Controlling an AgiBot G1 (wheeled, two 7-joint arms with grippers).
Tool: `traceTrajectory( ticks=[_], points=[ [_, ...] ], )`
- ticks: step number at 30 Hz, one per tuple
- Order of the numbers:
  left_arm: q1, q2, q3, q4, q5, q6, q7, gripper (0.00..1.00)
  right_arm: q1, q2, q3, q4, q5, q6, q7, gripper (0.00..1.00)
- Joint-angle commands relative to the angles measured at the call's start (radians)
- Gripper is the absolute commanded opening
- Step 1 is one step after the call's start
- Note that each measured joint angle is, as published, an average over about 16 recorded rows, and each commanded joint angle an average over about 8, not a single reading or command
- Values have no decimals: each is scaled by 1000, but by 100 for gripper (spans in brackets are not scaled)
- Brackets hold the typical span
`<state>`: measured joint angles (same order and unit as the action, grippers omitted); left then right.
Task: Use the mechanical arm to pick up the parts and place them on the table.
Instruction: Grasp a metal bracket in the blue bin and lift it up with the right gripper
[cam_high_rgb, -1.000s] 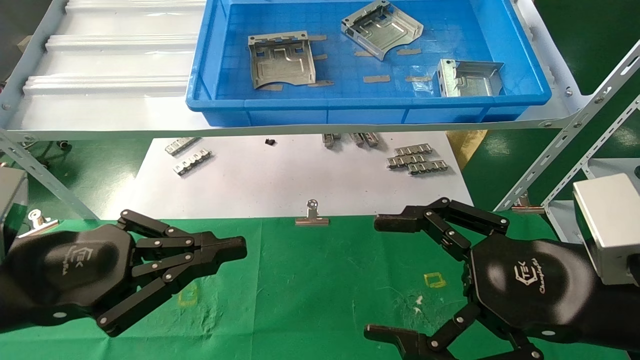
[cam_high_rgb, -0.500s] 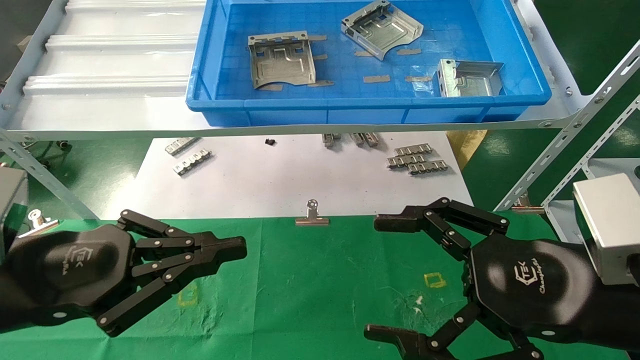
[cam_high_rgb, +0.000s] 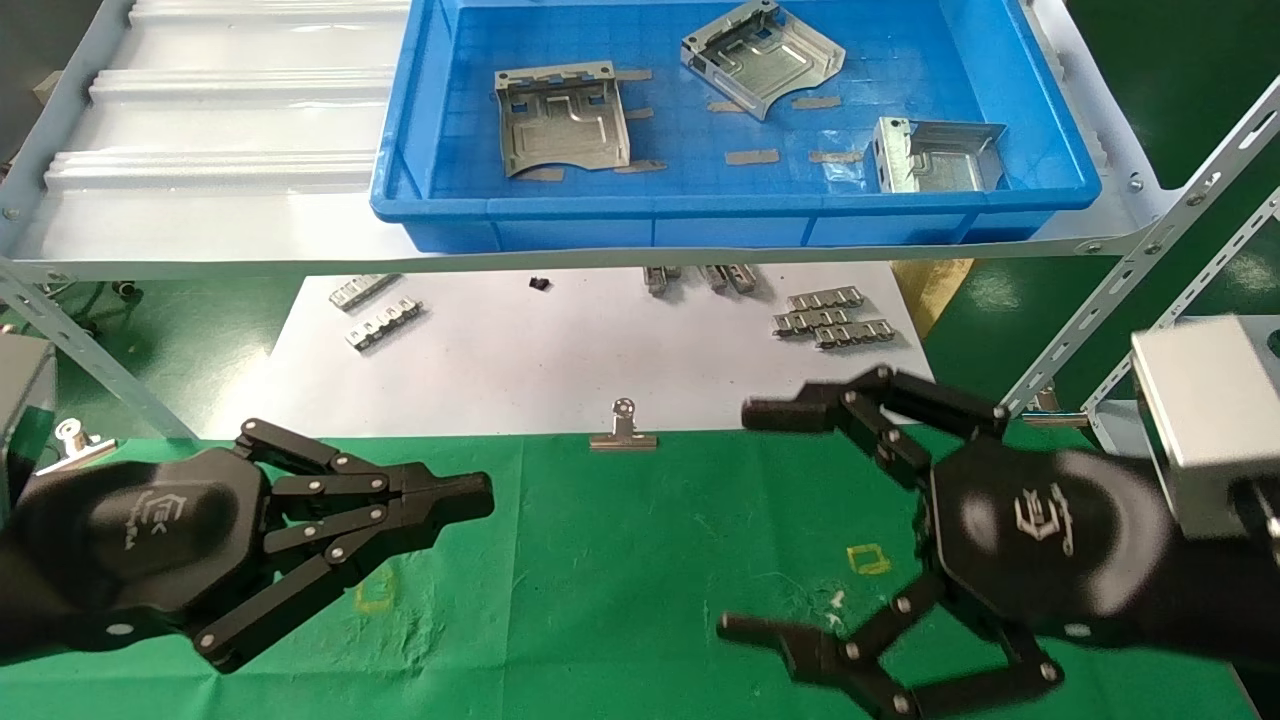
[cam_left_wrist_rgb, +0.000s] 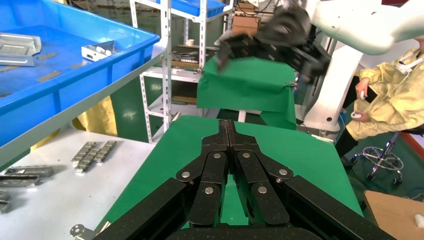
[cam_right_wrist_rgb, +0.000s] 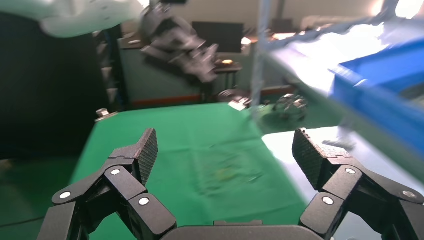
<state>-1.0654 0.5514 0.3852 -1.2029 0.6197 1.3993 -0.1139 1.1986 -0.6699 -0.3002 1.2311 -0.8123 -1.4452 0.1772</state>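
While right gripper (cam_high_rgb: 745, 525) fingers (cam_high_rgb: 790, 415) gape (empty), left gripper (cam_high_rgb: 480, 497) closed

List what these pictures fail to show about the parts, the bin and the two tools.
- Head view: the shelf rail hides the tops of the small strips beneath the bin.
- Left wrist view: only two parts show; the frame edge cuts off the rest of the bin.
- Right wrist view: the bin is blurred; no parts can be made out.
- Head view: right tool is motion-blurred, logo unreadable.
- Left tool: arm cut off.
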Motion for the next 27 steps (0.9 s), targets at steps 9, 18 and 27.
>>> traceTrajectory(
  ticks=[9, 18, 27],
  points=[
    [0, 0, 0, 0, 0, 0, 0, 0, 314, -208, -97, -222, -266, 192, -4, 100],
    [0, 0, 0, 0, 0, 0, 0, 0, 576, -479, -231, -610, -555, 453, -2, 93],
    [0, 0, 0, 0, 0, 0, 0, 0, 733, -664, -289, -979, -664, 622, -41, 0]
  ],
)
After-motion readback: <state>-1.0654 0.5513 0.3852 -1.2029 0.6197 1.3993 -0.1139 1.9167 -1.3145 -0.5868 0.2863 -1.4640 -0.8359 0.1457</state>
